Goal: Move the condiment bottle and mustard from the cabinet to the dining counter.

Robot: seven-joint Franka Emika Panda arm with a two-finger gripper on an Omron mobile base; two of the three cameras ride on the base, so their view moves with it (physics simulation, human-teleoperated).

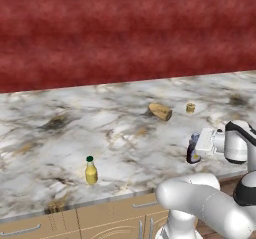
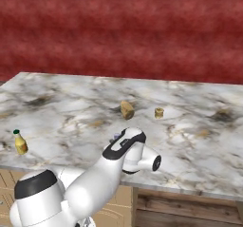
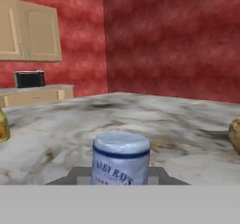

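We see the gripper (image 1: 194,152) closed around the condiment bottle (image 3: 121,158) at the near right of the dining counter (image 1: 125,133), mustard (image 1: 90,170) standing well left

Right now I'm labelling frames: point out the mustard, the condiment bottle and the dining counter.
mustard (image 1: 90,172), left base view, yellow body.
condiment bottle (image 3: 121,158), hand view, pale cap.
dining counter (image 1: 40,153), left base view, bare marble top.

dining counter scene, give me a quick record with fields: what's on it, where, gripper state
surface: dining counter
mustard: mustard upright near front edge, left
condiment bottle: condiment bottle upright at front edge, between the gripper's fingers
gripper: gripper shut on the condiment bottle
other items: tan lump and small tan cup toward the back
background: cabinet closed
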